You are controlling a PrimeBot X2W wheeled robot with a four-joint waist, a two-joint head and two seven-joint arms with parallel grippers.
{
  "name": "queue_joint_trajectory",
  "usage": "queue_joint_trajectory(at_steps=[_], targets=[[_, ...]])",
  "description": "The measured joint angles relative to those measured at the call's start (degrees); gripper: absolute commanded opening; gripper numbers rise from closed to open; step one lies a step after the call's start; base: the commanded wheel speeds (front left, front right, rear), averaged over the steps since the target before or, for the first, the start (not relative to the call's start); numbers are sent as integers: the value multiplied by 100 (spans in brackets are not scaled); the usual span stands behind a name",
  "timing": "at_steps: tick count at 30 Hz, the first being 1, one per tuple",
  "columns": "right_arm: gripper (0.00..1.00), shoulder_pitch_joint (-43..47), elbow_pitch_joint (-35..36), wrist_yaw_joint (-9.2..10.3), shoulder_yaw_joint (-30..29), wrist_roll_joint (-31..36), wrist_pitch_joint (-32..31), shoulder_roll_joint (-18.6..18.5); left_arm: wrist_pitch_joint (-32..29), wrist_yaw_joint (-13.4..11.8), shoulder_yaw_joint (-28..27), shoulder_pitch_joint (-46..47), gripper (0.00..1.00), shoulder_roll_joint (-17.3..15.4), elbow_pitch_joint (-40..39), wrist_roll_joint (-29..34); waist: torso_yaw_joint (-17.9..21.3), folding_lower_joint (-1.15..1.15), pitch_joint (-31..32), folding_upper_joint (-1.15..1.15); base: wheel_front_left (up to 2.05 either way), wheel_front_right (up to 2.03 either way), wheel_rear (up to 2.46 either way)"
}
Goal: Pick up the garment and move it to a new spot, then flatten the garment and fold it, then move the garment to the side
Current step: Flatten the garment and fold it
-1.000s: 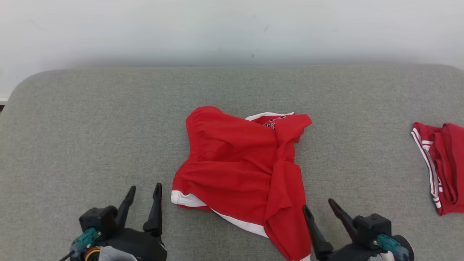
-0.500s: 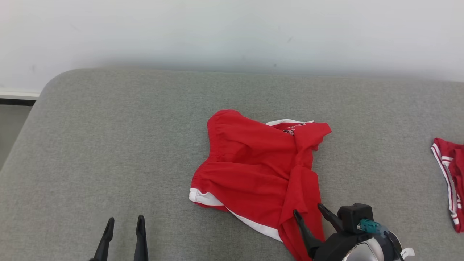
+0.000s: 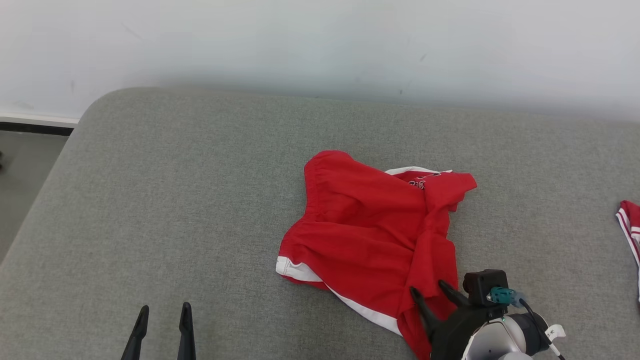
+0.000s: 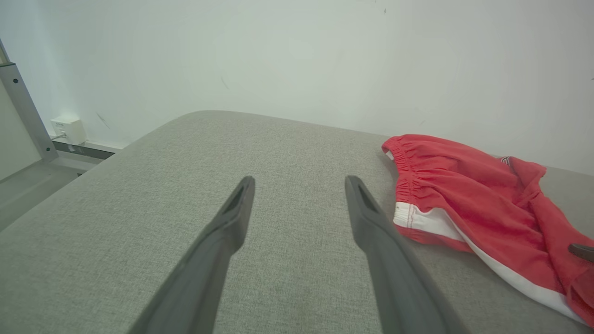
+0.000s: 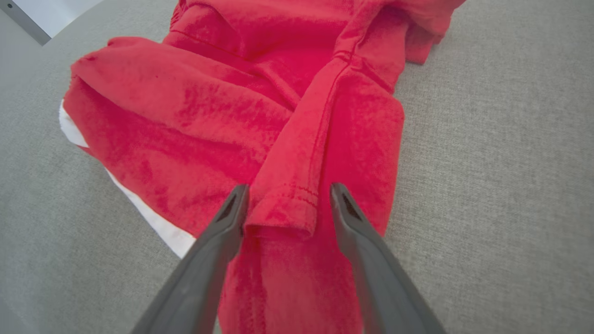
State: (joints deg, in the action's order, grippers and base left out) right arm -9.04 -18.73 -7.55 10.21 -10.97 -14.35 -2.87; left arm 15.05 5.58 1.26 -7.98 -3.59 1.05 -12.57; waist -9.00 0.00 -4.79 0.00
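- The garment (image 3: 370, 240), a pair of red shorts with white trim, is lying crumpled on the grey fabric-covered tabletop (image 3: 165, 200), right of centre and towards the near edge.
- Its gathered waistband (image 4: 403, 171) is facing left. A twisted leg panel is trailing along the right side towards the near edge.
- The right pincer (image 3: 427, 287) is sitting over the near-right part of the shorts with its fingers spread. It is straddling a hemmed fold (image 5: 287, 218) and has not clamped it. Nothing is being held.
- The left pincer (image 3: 165, 307) is standing wide apart over bare tabletop, near-left and well clear of the cloth. It is carrying nothing.
- A second red item with white stripes (image 3: 630, 220) is lying at the far right edge, well apart from the shorts.
- Handling judgement: the cloth is looking thin, light and limp. It is likely to sag and swing once lifted, and a pinch on one layer is likely to drag the rest along in a bunch.
- The doubled hem between the right fingers is offering a thick, firm bite and is probably the soundest place to grip for the move.
- For flattening, the waistband and the white-trimmed leg hem (image 3: 300, 272) are appearing to be the better holds, one for each pincer.
- Risk: the fabric surface is likely to be dragging on the cloth, so lifting is looking safer than sliding.
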Motion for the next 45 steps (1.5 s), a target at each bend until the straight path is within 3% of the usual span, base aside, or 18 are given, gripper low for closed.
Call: queue_joint_trajectory(at_steps=[1, 2, 7, 13, 18, 22, 23, 24, 32, 39, 45], targets=[[31, -34, -52, 0, 4, -3, 29, 0, -1, 5, -16, 0, 100, 10, -1, 12, 4, 0, -3, 0, 0, 0, 0], [2, -63, -79, 0, 19, -3, 53, 0, -1, 29, -43, 0, 100, 18, -2, 33, 10, 0, -6, 0, 0, 0, 0], [0, -143, -98, 0, -76, 8, 194, 3, -1, 68, -119, 3, 100, 43, 2, 48, 42, 0, -5, 0, 0, 0, 0], [0, -147, 223, 0, -815, 398, 199, -24, -1, 103, -193, 8, 100, 60, -4, 60, 114, 0, -2, 0, 0, 0, 0], [0, -482, 288, 0, -1040, 814, 20, -470, -1, 131, -193, 64, 100, 64, -9, 45, 184, 0, -83, 0, 0, 0, 0], [0, -925, -86, 0, -1060, 903, 34, -743, 0, 143, -165, 157, 100, 66, -4, 38, 209, 0, -168, 0, 0, 0, 0], [87, -1020, -222, 0, -1080, 934, 54, -795, -1, 144, -165, 182, 100, 65, 1, 37, 210, 0, -184, 0, 0, 0, 0], [100, -1103, -382, 0, -1139, 957, 60, -814, -1, 144, -151, 213, 100, 66, 8, 37, 205, 0, -192, 0, 0, 0, 0], [100, -1245, -702, 0, -1256, 948, 960, -671, -1, 123, -164, 225, 100, 68, 45, 10, 176, 0, -88, 0, 0, 0, 0], [100, -465, -66, 0, -1105, 688, 2464, -587, 0, 102, -254, 203, 100, 67, 162, 21, 213, 0, 164, 0, 0, 0, 0], [100, 605, 668, 0, -924, 441, 2844, -499, 0, 133, -371, 88, 100, 67, 332, 94, 272, -1, 471, 0, 0, 0, 0]])
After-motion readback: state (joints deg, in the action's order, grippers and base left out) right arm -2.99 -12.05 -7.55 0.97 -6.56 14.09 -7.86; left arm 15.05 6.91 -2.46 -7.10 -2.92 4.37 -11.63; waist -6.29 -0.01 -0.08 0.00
